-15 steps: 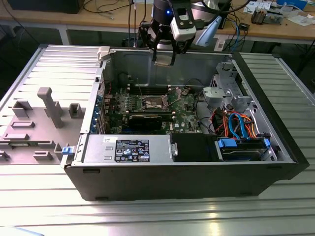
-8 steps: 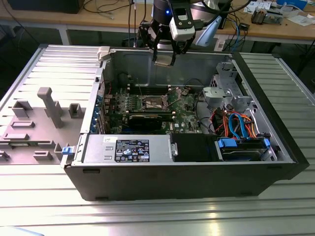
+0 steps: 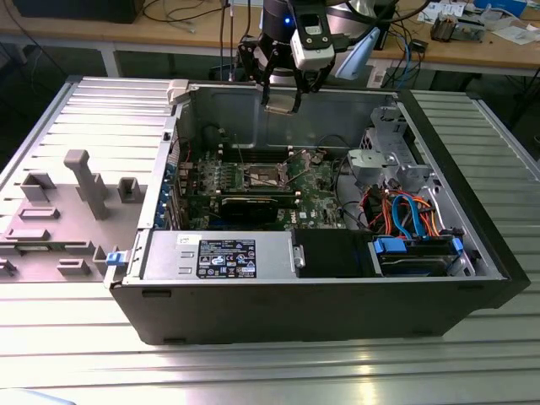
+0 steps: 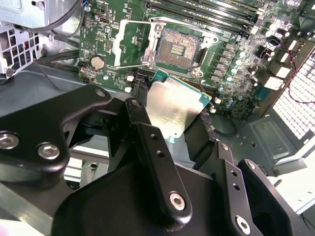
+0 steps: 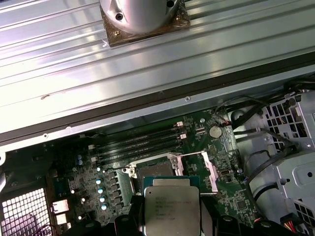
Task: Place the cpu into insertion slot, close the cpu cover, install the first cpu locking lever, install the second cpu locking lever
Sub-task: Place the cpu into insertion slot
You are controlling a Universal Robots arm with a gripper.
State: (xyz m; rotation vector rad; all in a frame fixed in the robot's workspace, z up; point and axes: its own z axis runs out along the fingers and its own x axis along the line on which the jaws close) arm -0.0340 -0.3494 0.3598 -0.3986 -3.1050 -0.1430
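Note:
My gripper (image 3: 281,94) hangs above the open computer case (image 3: 329,316), over its far wall, shut on the cpu (image 3: 282,104). In both wrist views the cpu (image 4: 173,109) (image 5: 171,202) is a flat square chip with a dull silver face, pinched at two opposite edges by black fingers (image 4: 139,114). It is held in the air, well above the motherboard. Beneath it the insertion slot (image 4: 178,46) (image 5: 155,172) lies bare with its contact field showing. The cpu cover (image 4: 129,45) (image 5: 208,167) is a metal frame swung open to one side of the slot.
Memory slots (image 5: 138,145) run beside the socket, and a round battery (image 5: 214,131) sits close by. A black expansion card (image 3: 253,205), the power supply (image 3: 221,256), a drive cage (image 3: 384,160) and cable bundles (image 3: 405,215) crowd the case. A grey fixture plate (image 3: 63,202) lies at the exterior view's left.

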